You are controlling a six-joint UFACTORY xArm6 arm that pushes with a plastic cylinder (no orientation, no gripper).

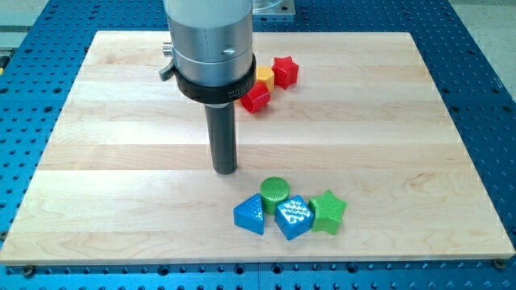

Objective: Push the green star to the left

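tip above the lower block cluster
my tip (225, 170) is seen at frame centre on the bench (121, 145); no hand is fitted. the green star (328, 212) lies lower right, touching the blue cube (293, 217).

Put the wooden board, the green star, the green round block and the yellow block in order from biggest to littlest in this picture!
1. Wooden board, by far the biggest.
2. Green star.
3. Green round block, nearly the star's size, so that order is unsure.
4. Yellow block, but it is partly hidden behind the arm and farther away, so it only looks smallest.
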